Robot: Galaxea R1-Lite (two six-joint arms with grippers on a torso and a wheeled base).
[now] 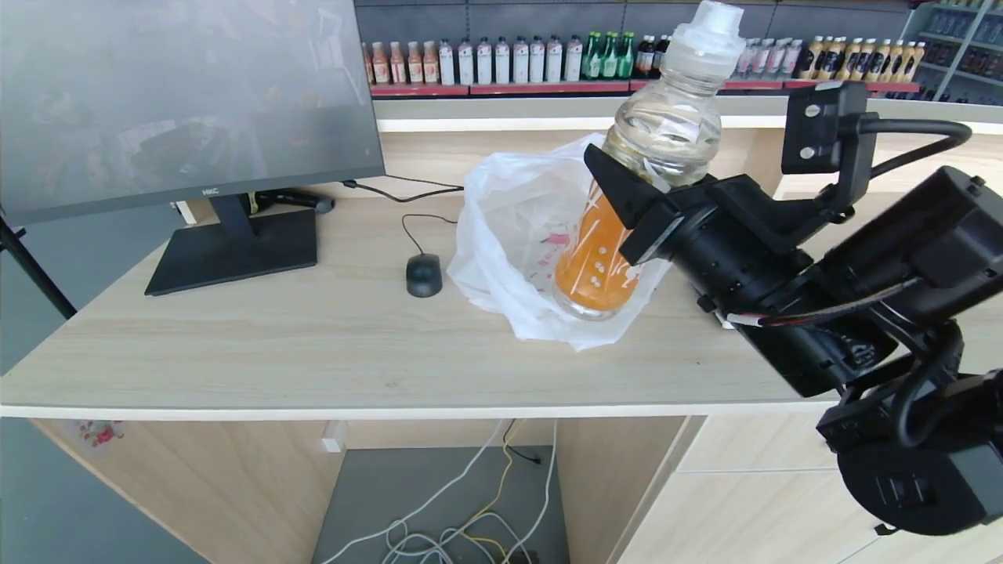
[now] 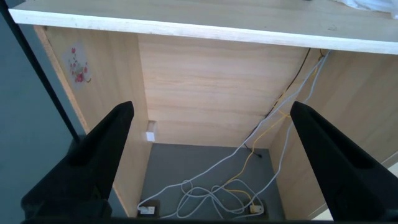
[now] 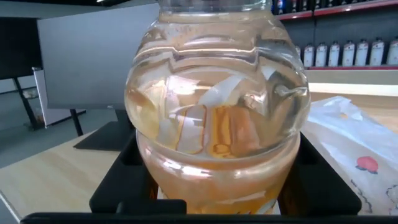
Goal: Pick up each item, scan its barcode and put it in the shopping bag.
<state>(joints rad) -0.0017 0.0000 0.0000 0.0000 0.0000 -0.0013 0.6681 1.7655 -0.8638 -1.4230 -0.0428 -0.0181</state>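
— Holding anything, was the right hand [image 1: 636,205]?
— It clenched the bottle [image 1: 666,133], upright at the shopping bag [image 1: 509,227] near the tabletop's [image 1: 274,337] middle.
— The left hand [image 2: 211,112]?
— It hung released below the front edge.

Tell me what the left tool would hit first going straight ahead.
Probably the wooden back panel under the counter: the open left tool points into that recess, with nothing nearer. Depth is unclear.
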